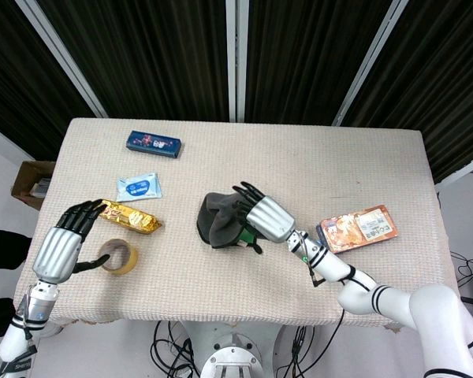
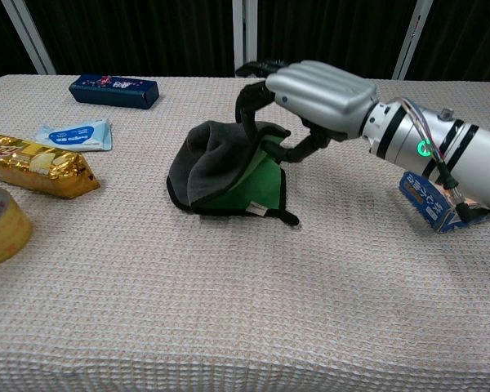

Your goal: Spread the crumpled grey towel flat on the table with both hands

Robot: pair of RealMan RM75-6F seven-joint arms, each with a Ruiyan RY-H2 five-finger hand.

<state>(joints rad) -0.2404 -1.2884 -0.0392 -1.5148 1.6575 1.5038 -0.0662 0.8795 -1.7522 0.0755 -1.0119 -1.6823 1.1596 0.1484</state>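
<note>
The crumpled grey towel lies in a heap near the table's middle. Its green inner side shows along the right and near part. My right hand is raised over the towel's right edge. Its curled fingers and thumb hook the upper layer and hold it up a little. My left hand hovers at the table's left front with fingers apart and nothing in it, far from the towel. It shows only in the head view.
A gold snack packet and a tape roll lie by my left hand. Further back are a wipes pack and a blue box. An orange packet lies right of the towel.
</note>
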